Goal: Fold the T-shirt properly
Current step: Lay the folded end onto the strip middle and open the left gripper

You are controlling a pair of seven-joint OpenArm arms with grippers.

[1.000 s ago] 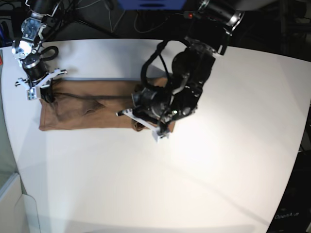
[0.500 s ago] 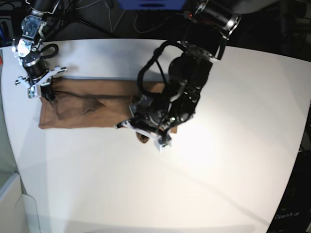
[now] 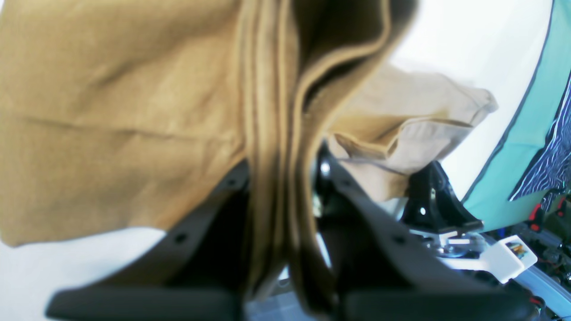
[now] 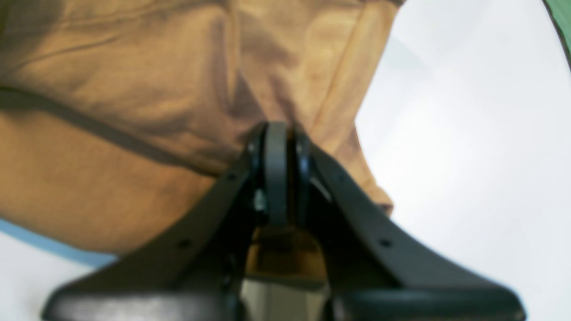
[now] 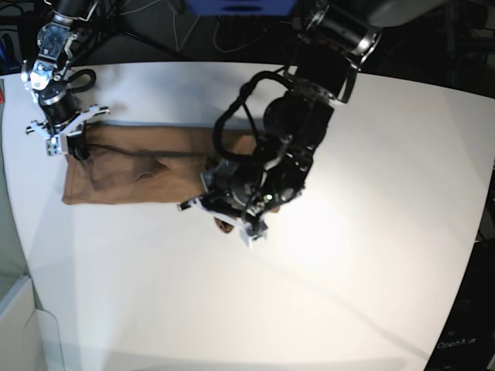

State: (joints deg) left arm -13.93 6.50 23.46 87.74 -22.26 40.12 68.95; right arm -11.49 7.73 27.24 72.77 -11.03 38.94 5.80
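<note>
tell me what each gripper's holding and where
Both hold the T-shirt: left gripper pinches a bunched folded edge, right gripper pinches fabric near a hemmed edge.

No readable text — no labels, brands, numbers in any view.

We see a plain tan-brown T-shirt [image 5: 131, 166] on a white table [image 5: 371, 232], under our black arms
</note>
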